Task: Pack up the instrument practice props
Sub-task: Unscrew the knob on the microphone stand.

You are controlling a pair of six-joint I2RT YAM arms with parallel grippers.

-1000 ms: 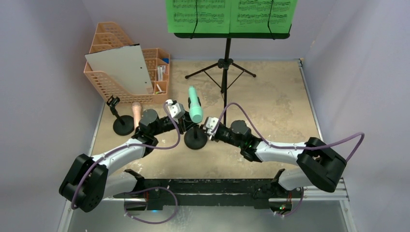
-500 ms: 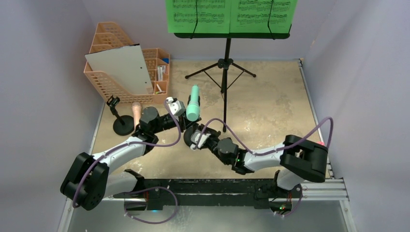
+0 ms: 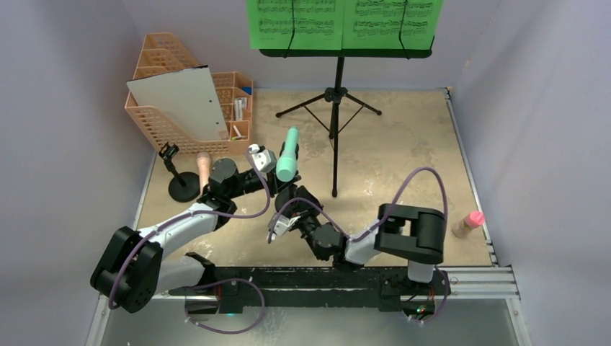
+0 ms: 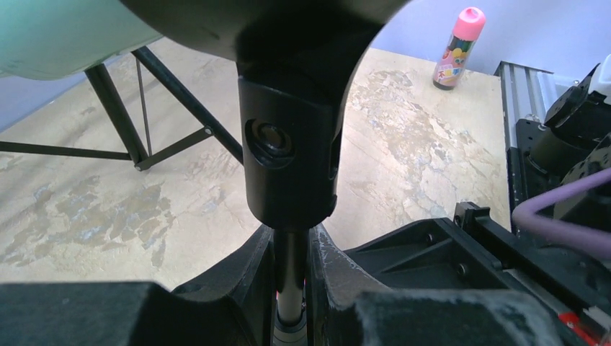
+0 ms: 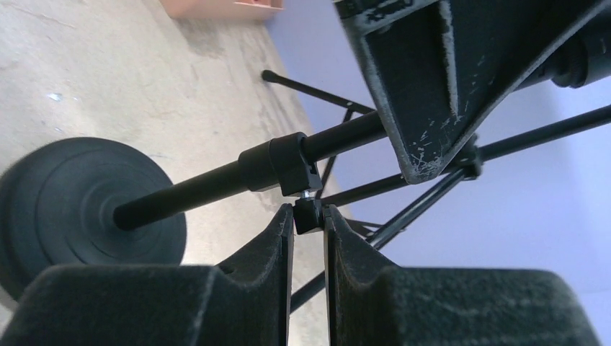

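Left gripper [image 4: 290, 249]: fingers clenched on the thin stem of the microphone holder [image 4: 290, 169], bottom centre of the left wrist view. The holder's clip head sits directly above the fingers. Mint microphone [image 3: 287, 153] sits in that clip, tilted, at centre of the top view, just right of the left gripper.

Right gripper [image 5: 308, 216]: pinched on the small clamp knob [image 5: 308, 210] under the stem collar, lower centre of the right wrist view. The holder's round base [image 5: 79, 213] is at frame left.

Second holder [image 3: 180, 186] and pink microphone [image 3: 204, 167]: side by side, left of centre in the top view, apart from both grippers.

Music desk [image 3: 346, 52] with green pages [image 3: 295, 21]: top centre.
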